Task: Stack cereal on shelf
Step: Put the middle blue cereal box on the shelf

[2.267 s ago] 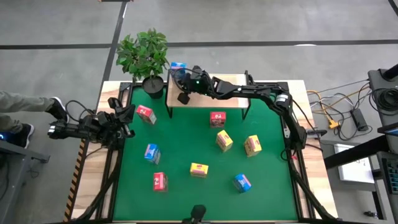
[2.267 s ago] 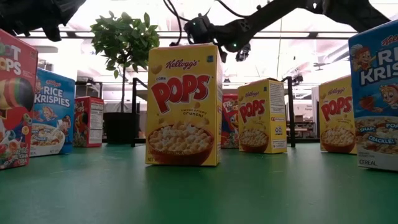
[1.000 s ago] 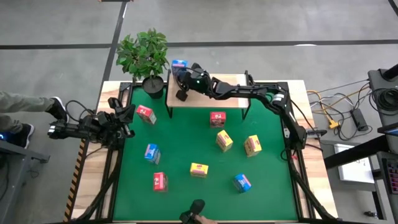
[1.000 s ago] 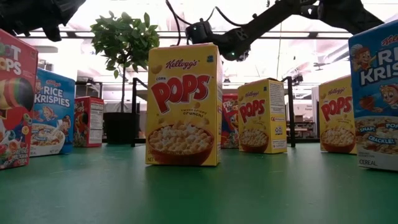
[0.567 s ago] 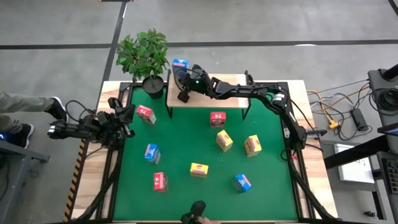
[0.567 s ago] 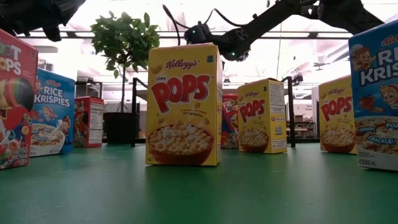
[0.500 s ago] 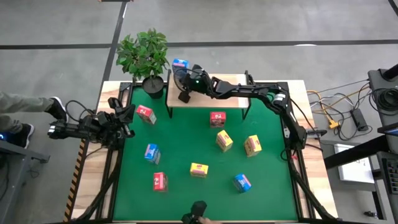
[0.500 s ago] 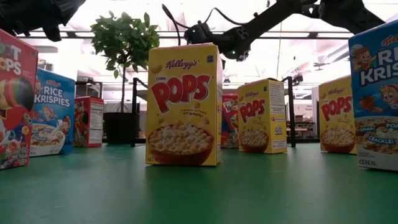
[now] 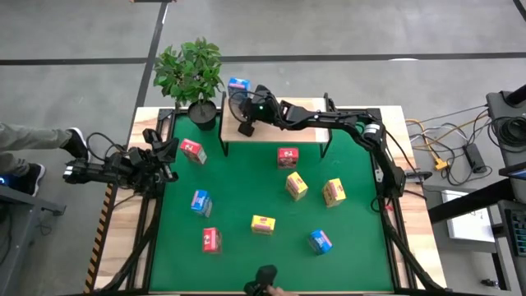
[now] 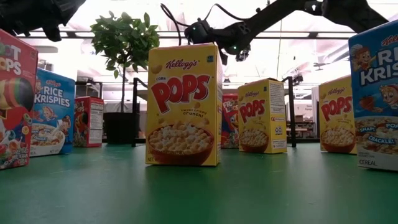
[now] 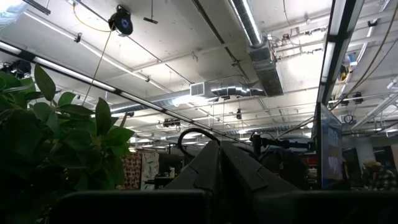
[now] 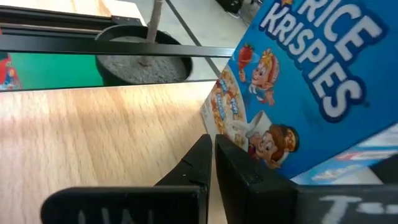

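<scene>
A blue Rice Krispies box stands upright on the far left corner of the wooden shelf; it fills the upper right of the right wrist view. My right gripper is shut, low over the shelf board just beside the box's lower corner, pointing toward the plant pot. Several more red, yellow and blue boxes stand on the green mat. My left gripper is shut and empty, at the table's left edge, pointing upward. My right gripper's shut fingers lie level on the near side of the blue box's bottom corner. I cannot tell whether the finger's outer side touches the box. The box stands on the shelf board.
A potted plant stands at the shelf's left end. On the mat are red boxes, yellow boxes and blue boxes. A person's shoe shows at the left.
My right gripper has shifted only slightly over the shelf's far left corner, a little toward the table's right. The blue box stays upright on the shelf. A person's hand has come into view beside the dark shape at the table's near edge.
</scene>
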{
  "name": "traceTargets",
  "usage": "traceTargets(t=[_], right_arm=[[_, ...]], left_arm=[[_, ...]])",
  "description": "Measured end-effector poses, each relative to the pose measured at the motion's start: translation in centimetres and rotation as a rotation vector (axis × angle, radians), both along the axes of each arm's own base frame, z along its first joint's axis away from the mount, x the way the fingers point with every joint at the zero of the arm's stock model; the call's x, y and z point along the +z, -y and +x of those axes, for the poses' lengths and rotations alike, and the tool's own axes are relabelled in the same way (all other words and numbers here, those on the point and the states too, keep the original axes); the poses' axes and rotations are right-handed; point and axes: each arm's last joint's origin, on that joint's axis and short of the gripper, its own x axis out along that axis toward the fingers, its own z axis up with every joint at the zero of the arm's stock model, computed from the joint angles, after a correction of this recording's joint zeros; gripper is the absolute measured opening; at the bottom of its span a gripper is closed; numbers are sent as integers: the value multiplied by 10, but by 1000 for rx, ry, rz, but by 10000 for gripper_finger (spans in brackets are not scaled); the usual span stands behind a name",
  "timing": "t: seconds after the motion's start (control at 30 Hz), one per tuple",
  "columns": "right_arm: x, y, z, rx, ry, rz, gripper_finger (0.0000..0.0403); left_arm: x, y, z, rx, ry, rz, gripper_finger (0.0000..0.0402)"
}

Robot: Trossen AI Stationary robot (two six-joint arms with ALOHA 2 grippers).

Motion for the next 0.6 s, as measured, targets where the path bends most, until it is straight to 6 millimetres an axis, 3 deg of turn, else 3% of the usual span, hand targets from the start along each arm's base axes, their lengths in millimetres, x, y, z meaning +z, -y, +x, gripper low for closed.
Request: traceTargets(t=[0.6], right_arm=[[9, 2, -6, -43, -13, -26, 12]], left_arm=[[0, 0, 0, 0, 0, 0, 0]])
